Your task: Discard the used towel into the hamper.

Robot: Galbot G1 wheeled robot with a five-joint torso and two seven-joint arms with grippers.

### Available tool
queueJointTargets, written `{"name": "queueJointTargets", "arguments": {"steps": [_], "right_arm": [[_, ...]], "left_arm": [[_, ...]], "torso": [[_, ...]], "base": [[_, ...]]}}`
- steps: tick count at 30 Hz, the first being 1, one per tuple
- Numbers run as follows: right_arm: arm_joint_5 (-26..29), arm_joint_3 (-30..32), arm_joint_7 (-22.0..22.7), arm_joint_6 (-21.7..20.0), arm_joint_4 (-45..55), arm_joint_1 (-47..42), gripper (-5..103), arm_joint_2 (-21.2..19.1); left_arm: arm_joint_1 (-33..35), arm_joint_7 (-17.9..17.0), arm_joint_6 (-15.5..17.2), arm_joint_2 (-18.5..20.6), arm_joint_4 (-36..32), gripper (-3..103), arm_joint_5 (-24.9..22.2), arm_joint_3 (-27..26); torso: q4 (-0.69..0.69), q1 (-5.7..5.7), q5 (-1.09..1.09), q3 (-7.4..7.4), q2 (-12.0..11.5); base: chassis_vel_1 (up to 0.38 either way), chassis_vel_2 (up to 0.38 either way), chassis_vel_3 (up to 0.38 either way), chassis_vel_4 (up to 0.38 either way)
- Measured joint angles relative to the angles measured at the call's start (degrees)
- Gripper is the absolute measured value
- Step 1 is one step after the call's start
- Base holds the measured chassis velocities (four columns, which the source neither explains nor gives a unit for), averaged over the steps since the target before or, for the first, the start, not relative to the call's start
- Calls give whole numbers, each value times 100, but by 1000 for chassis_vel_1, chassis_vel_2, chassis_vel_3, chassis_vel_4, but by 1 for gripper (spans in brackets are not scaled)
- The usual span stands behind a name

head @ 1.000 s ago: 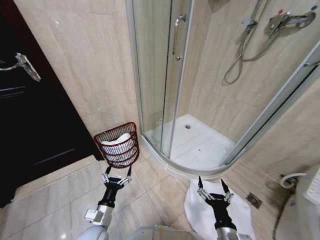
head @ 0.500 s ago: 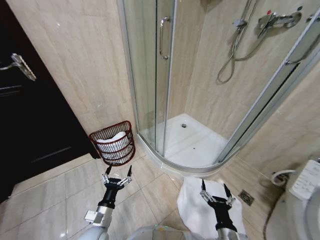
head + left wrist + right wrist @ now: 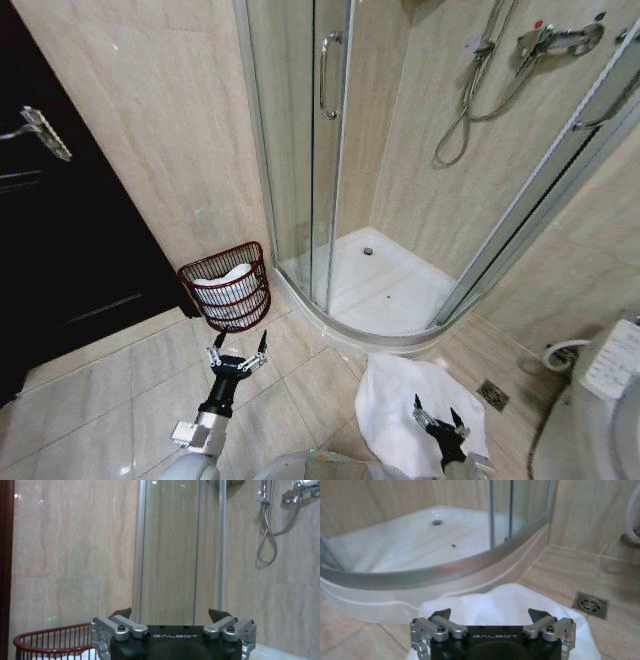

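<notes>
White terry towel (image 3: 415, 405) lies crumpled on the floor tiles before the shower tray (image 3: 390, 290); we hover our right gripper (image 3: 437, 421) over it, fingers wide. It looks soft and light: pinch a raised fold. Hamper (image 3: 228, 288) stands by our open left gripper (image 3: 238, 350).

The hamper (image 3: 227, 293) is dark reddish-brown, with white cloth inside. The towel (image 3: 405, 412) on the floor is white. The left gripper (image 3: 238, 347) and right gripper (image 3: 437, 416) are black with silver-grey parts. The floor tiles (image 3: 110, 390) are beige, the door (image 3: 60, 240) almost black.
</notes>
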Motion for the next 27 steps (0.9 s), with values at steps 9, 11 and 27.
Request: {"name": "queueJointTargets", "arguments": {"steps": [9, 11, 27], "right_arm": [[-81, -11, -80, 99, -281, 306, 100, -64], [-87, -16, -81, 92, -309, 344, 100, -88], [-106, -16, -124, 137, -426, 441, 100, -190]], "left_arm": [[-36, -9, 88, -76, 33, 100, -7, -10], [-43, -6, 97, -83, 35, 100, 1, -15], [-61, 11, 106, -109, 131, 100, 55, -19]], "torso": [[0, -12, -3, -16, -31], [0, -36, -2, -44, -83], [0, -170, -3, -286, -458]], "base": [[0, 0, 0, 0], [0, 0, 0, 0], [0, 0, 0, 0]]}}
